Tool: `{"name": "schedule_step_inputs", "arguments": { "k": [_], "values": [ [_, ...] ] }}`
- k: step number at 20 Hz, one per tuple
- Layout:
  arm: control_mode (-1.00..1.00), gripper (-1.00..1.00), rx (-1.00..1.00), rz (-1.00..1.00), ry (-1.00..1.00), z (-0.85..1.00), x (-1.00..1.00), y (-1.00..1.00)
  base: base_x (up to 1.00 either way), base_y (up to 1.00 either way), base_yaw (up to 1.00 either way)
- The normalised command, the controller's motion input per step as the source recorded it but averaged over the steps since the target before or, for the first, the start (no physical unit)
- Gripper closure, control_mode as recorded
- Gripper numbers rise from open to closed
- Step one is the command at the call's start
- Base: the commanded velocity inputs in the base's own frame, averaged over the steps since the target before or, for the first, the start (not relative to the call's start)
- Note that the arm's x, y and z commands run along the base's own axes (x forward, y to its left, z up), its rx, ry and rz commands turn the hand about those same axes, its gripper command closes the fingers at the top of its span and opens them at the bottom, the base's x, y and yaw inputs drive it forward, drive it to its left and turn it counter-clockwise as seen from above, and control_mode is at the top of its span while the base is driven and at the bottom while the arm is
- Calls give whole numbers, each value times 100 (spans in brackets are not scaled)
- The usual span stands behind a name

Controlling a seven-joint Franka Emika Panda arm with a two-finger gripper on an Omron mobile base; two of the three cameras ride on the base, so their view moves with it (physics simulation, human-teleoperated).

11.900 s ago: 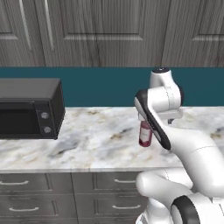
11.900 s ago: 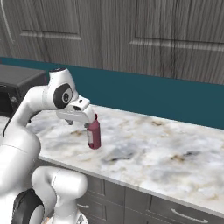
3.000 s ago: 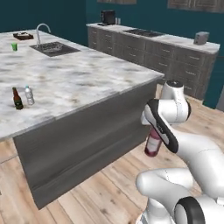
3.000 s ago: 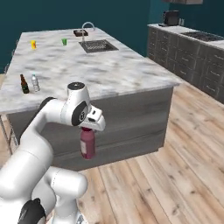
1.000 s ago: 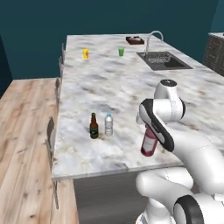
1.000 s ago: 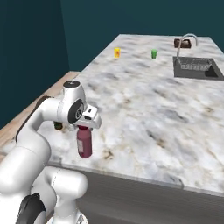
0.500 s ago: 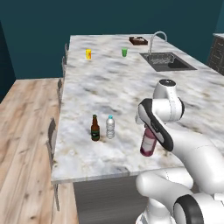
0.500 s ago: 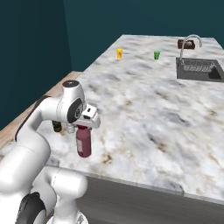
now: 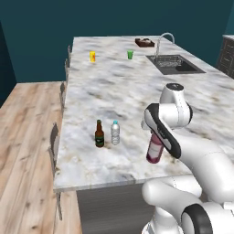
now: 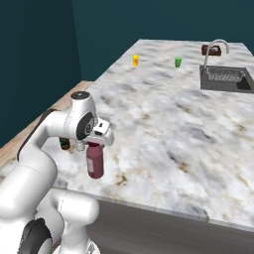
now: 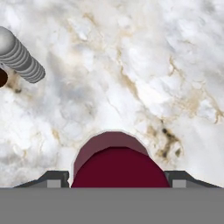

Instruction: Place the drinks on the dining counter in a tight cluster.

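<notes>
My gripper (image 9: 154,135) is shut on the neck of the pink-red juice bottle (image 9: 155,149), which hangs upright over the near end of the dining counter (image 9: 119,91). To its left the brown beer bottle (image 9: 99,134) and the clear water bottle (image 9: 115,133) stand side by side on the marble, a short gap away. In the right base view the gripper (image 10: 94,144) holds the juice bottle (image 10: 95,161), and my arm partly hides the beer bottle (image 10: 64,144). In the hand view the juice bottle (image 11: 119,164) sits between my fingertips, with the water bottle (image 11: 19,56) at upper left.
A yellow cup (image 9: 93,56) and a green cup (image 9: 130,55) stand at the far end. The sink (image 9: 173,64) with its curved faucet (image 9: 164,39) lies at far right, a brown tray (image 9: 144,42) behind it. Stools (image 9: 55,137) line the left edge.
The base has driven from the wall counter around to the island, so the whole scene changed. In the last second the view shifted only slightly. The juice bottle stays in my gripper.
</notes>
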Motion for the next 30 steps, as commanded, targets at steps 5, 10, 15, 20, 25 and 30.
{"name": "schedule_step_inputs", "arguments": {
  "k": [5,10,15,20,25,30],
  "values": [
    [-100,100,8,2,0,0,42,-16,0,0,0],
    [-100,100,11,5,0,0,51,-8,0,0,0],
    [-100,100,4,1,0,0,60,3,0,0,0],
    [-100,100,0,0,0,0,54,11,0,0,0],
    [-100,100,0,0,0,-1,45,19,0,0,0],
    [-100,100,0,0,0,-3,37,28,0,0,0]
  ]
}}
